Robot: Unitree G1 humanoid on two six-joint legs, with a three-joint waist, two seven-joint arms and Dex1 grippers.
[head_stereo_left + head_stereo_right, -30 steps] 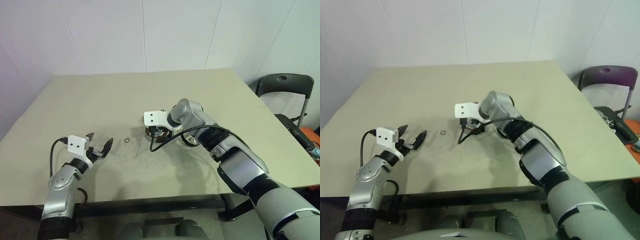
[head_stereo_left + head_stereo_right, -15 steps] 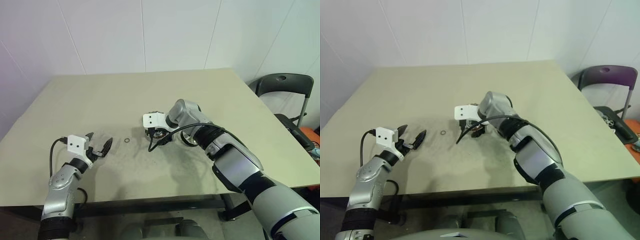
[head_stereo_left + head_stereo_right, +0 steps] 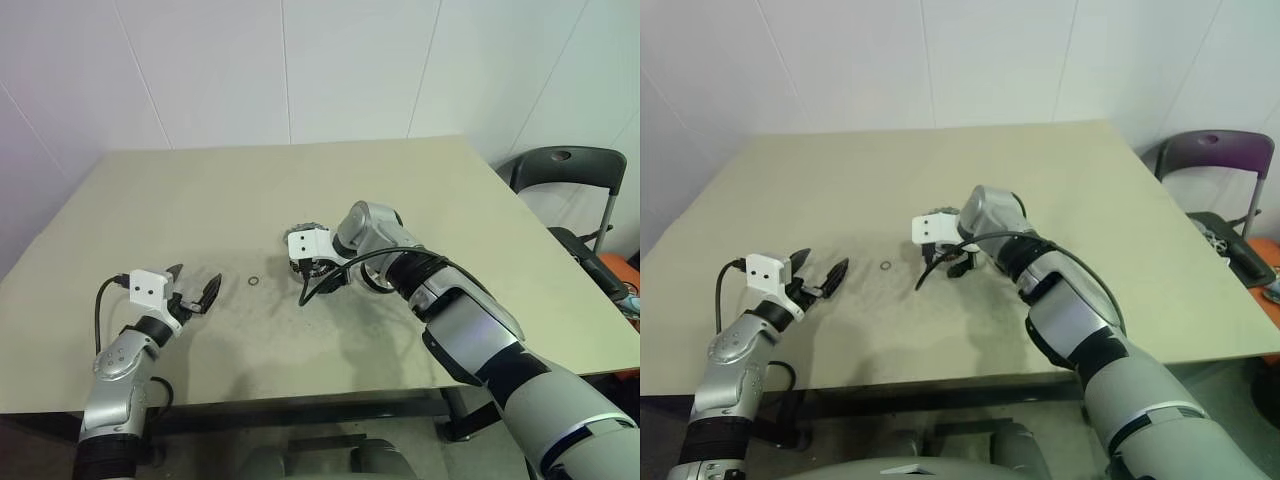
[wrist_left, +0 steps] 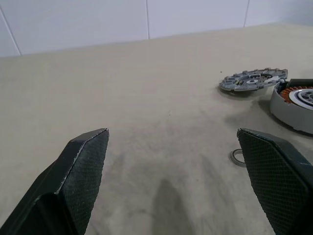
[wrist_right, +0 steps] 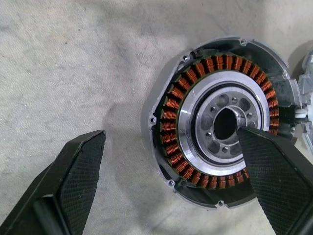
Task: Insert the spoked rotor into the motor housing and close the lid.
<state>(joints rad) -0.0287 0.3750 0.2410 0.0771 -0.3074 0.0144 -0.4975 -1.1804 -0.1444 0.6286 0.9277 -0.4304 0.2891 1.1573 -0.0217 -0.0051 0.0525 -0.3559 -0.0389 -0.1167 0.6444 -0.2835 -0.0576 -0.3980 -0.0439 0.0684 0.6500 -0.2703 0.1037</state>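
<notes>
Housing (image 5: 222, 122) lies mid-table, windings up, empty, directly beneath the right gripper (image 5: 171, 186), jaws wide. Lid (image 4: 252, 81) lies just beyond. Left gripper (image 4: 181, 181) idles wide, empty. Locate the rotor before descending; seat it level over the centre.

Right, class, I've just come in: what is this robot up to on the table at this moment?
The right claw hangs open, pointing down over the motor housing, whose copper windings lie uncovered; it holds nothing. The lid lies flat on the table next to the housing, not yet fitted. A small ring washer sits between the housing and the left claw, which is open and empty, off to the side. Nothing is seated in the housing's centre.
</notes>
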